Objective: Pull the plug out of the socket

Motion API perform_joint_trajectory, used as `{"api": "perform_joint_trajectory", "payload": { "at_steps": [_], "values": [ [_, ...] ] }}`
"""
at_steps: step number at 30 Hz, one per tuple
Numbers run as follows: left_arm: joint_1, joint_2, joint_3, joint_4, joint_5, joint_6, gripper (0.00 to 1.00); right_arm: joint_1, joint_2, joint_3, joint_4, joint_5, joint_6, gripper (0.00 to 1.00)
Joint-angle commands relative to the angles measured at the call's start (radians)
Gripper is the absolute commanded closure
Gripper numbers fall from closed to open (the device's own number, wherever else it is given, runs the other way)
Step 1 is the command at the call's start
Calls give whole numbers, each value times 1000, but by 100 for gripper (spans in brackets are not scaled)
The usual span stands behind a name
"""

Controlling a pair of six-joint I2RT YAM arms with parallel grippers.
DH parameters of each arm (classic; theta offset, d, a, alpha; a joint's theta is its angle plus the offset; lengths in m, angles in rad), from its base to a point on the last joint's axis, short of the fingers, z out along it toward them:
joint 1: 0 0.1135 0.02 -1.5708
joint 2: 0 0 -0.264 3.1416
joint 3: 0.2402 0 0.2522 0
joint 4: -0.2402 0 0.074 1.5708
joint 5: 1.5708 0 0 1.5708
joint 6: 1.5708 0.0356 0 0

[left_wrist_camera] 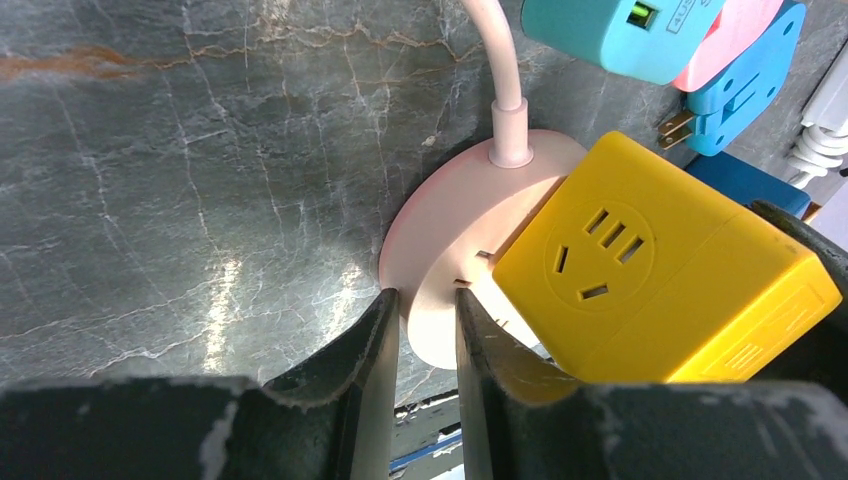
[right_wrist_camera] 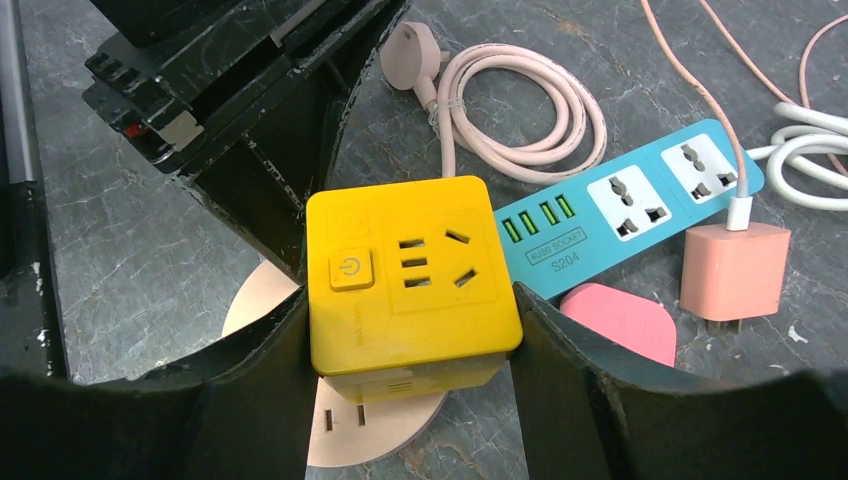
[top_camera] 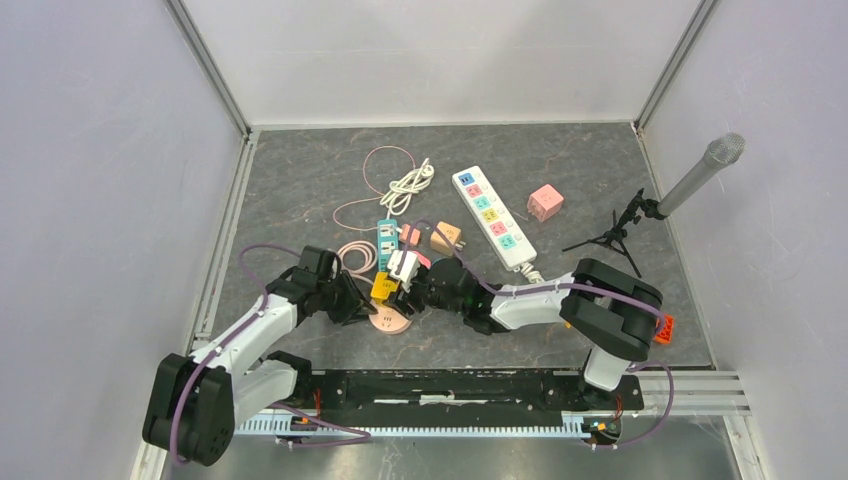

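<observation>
A yellow cube plug [top_camera: 384, 287] is held over a flat round pink socket [top_camera: 388, 321] lying on the table. My right gripper [top_camera: 405, 290] is shut on the cube; in the right wrist view its fingers press both sides of the yellow cube [right_wrist_camera: 410, 270] over the pink disc [right_wrist_camera: 370, 430]. My left gripper [top_camera: 365, 310] is shut on the socket's rim; in the left wrist view the gripper [left_wrist_camera: 425, 310] pinches the pink disc [left_wrist_camera: 450, 230] beside the yellow cube [left_wrist_camera: 640, 270]. I cannot tell whether the cube's prongs sit in the slots.
A teal power strip [right_wrist_camera: 620, 205], a pink adapter [right_wrist_camera: 620, 320], a peach charger [right_wrist_camera: 735, 270] and a coiled pink cord [right_wrist_camera: 520, 110] lie just behind. A white power strip [top_camera: 492, 215], a pink cube [top_camera: 545, 202] and a microphone stand [top_camera: 640, 215] are farther right.
</observation>
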Motion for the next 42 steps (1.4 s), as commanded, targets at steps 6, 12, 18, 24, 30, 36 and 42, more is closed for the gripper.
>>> {"api": "perform_joint_trajectory", "payload": {
  "at_steps": [6,12,18,24,30,36,42],
  "values": [
    [1,27,-31,-13,-92,1,67,-56,-57,7,312,-218,203,100],
    [1,28,-30,-13,-97,6,67,22,-45,56,167,-145,35,100],
    [-1,34,-30,-14,-102,8,68,29,-60,49,174,-122,19,100],
    [-1,41,-27,-16,-106,10,68,-65,-46,11,325,-254,192,100],
    [-1,45,-24,-19,-108,9,68,21,-46,54,192,-159,27,100],
    [-1,12,-1,-42,-109,12,68,-8,-90,40,169,-53,58,100],
    [0,-95,65,-39,-110,6,60,-72,-196,0,75,12,117,100]
  ]
}}
